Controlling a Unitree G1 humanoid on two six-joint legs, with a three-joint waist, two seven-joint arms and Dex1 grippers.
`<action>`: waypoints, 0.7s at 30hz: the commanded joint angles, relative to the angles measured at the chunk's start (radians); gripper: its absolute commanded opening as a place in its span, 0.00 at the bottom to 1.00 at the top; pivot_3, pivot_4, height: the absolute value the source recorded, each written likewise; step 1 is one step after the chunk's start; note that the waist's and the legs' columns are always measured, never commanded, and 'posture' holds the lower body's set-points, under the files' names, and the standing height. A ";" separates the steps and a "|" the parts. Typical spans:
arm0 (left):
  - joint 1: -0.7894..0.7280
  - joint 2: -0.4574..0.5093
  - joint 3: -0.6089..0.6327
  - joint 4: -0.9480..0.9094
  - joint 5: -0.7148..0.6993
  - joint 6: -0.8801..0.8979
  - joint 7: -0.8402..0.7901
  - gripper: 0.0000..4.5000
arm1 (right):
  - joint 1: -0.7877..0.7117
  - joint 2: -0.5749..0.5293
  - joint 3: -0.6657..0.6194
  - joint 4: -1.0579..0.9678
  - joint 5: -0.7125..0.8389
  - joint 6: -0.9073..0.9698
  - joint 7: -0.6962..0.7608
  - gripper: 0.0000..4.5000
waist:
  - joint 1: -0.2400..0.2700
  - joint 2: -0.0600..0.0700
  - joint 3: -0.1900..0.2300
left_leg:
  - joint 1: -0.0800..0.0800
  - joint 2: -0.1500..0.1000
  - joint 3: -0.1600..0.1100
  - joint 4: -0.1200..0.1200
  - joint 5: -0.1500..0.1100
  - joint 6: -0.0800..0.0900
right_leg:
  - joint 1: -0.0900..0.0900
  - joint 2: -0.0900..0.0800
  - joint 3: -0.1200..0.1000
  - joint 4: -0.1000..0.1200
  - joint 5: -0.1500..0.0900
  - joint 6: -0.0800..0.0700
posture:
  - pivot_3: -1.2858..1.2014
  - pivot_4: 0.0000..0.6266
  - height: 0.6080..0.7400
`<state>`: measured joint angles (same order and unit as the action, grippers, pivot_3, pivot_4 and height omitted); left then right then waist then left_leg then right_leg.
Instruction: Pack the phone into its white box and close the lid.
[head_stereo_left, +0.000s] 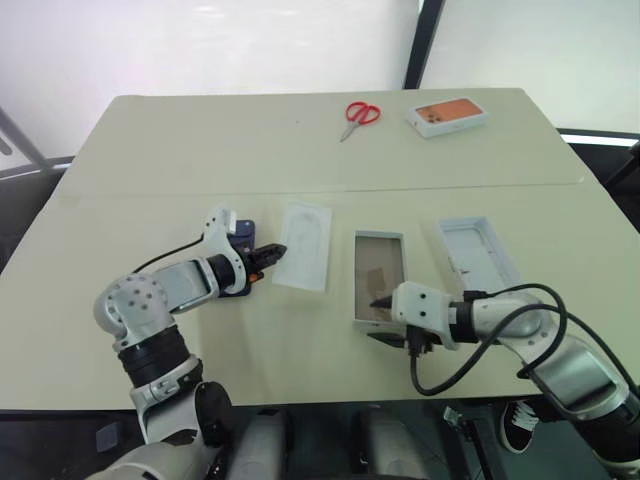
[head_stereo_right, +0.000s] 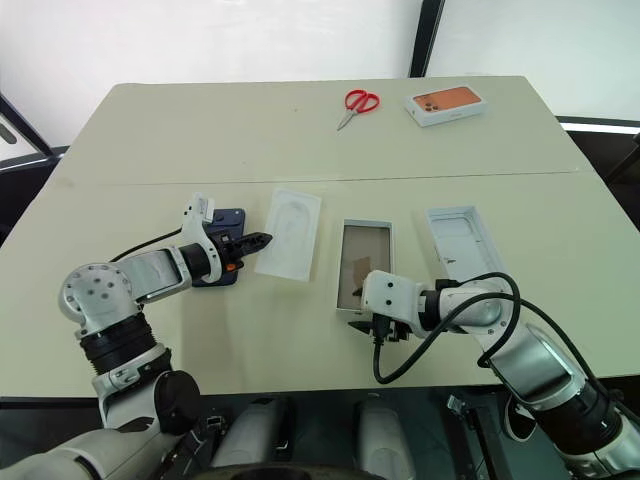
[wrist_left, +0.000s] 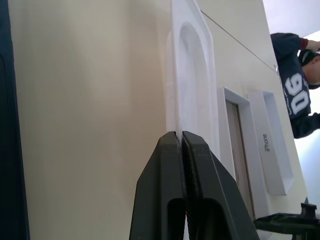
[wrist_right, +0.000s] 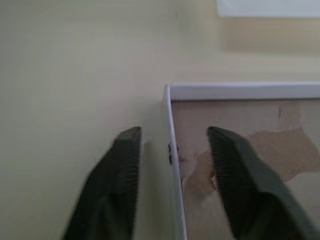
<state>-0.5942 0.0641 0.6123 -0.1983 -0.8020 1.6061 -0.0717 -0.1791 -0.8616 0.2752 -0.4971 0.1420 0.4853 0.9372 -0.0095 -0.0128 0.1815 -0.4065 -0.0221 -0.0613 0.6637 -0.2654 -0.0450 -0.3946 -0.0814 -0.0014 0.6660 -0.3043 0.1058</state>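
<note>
The table (head_stereo_left: 150, 140) carries one phone (head_stereo_right: 225, 262), one open white box (head_stereo_left: 378, 280) and one lid (head_stereo_left: 480, 252); the left gripper holds one insert tray (head_stereo_left: 304, 245). Farther back lie one pair of scissors (head_stereo_left: 360, 116) and one orange-printed box (head_stereo_left: 448, 116).

Pale beige rectangular table (head_stereo_left: 200, 150), made of two tops butted along a seam running left to right.

Red-handled scissors (head_stereo_left: 359, 117), lying flat at the far side, blades pointing near-left.

White box printed with an orange phone (head_stereo_left: 447, 116), flat on the far side, just right of the scissors and apart from them.

White insert tray with a rounded recess (head_stereo_left: 304, 245), held in the left gripper above the near half, left of centre.

Person in a dark numbered top (wrist_left: 296, 95), beyond the table's edge.
</note>
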 joint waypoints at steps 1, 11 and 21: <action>-0.002 0.009 0.006 -0.021 -0.040 0.008 0.016 0.00 | -0.021 0.020 0.007 -0.016 -0.004 -0.012 0.005 0.03 | 0.000 0.000 0.000 | 0.000 0.000 0.000 0.000 0.000 0.000 | 0.000 0.000 0.000 0.000 0.000 0.000 | 0.52 0.24 1.00; -0.085 -0.036 0.143 -0.003 -0.159 0.008 0.052 0.00 | -0.210 0.226 0.197 0.113 -0.147 -0.083 -0.032 0.01 | -0.002 -0.001 0.000 | 0.000 0.000 0.000 0.000 0.001 -0.002 | 0.000 0.000 0.000 0.000 0.000 0.000 | 0.52 0.24 1.00; -0.061 -0.050 0.120 -0.001 -0.221 0.008 0.143 0.00 | -0.279 0.327 0.187 0.192 -0.157 -0.097 -0.027 0.13 | -0.001 -0.001 0.000 | 0.000 0.000 -0.001 0.000 0.001 -0.002 | -0.001 0.000 0.000 0.000 0.000 0.000 | 0.52 0.24 1.00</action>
<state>-0.6604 0.0190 0.7400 -0.1856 -0.9874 1.6060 0.0589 -0.4427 -0.5489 0.4939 -0.2701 -0.0454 0.3741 0.9050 -0.0108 -0.0142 0.1815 -0.4067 -0.0222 -0.0619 0.6635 -0.2643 -0.0471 -0.3955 -0.0816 -0.0015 0.6664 -0.3042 0.1058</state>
